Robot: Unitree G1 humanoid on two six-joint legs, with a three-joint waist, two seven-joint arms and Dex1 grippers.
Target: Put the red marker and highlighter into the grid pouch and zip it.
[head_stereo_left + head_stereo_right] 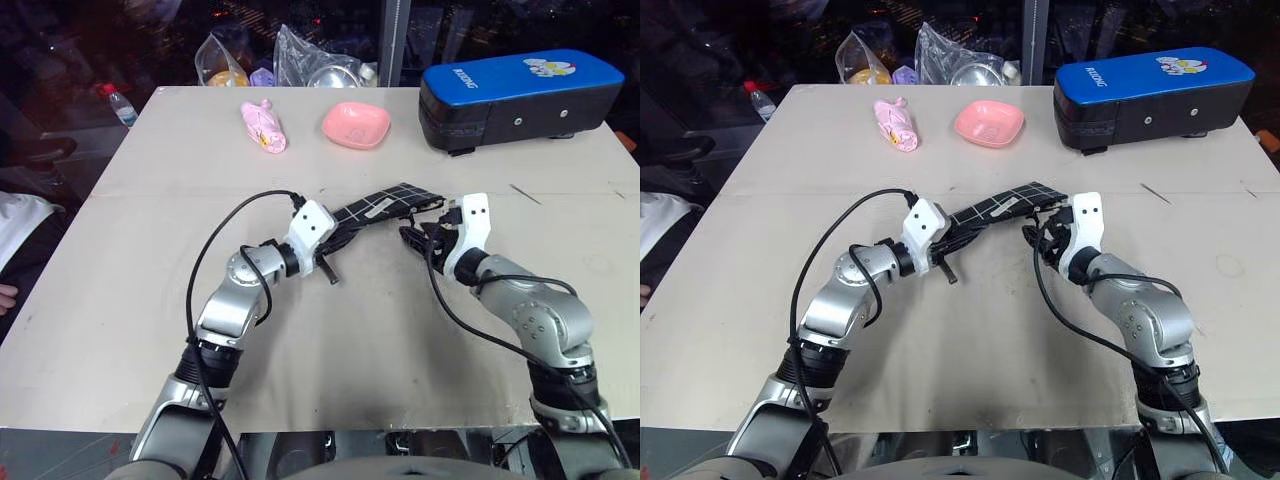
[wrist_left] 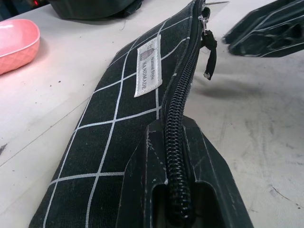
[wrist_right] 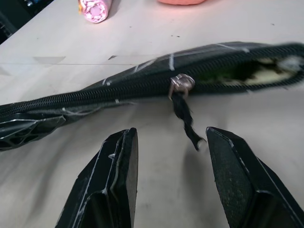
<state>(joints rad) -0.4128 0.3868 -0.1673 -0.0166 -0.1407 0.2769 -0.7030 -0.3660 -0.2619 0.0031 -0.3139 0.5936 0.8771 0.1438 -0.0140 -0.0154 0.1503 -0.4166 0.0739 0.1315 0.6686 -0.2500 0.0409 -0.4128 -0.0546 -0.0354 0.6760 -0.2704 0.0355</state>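
My left claw (image 1: 333,262) was clamped tight on the near end of the flat black fabric pouch with thin white grid lines (image 1: 385,205), its fingers (image 2: 190,166) pinching the zipper edge and lifting that end off the pale grey surface (image 1: 330,350). My right claw (image 3: 167,175) stood partly spread and held nothing, its two black fingers on either side of the dangling black zipper pull (image 3: 186,118) without touching it. The zipper was closed from my left claw up to the metal slider (image 3: 182,82); beyond the slider the pouch mouth still gaped, with something pale and greenish inside that I could not make out clearly. A small white label (image 2: 148,65) sat on the pouch's side. Farther back on the surface lay a pink wrapped bundle (image 1: 263,126) and a shallow pink dish (image 1: 356,124), well apart from the pouch, and to the right a big blue-and-black case (image 1: 520,95).
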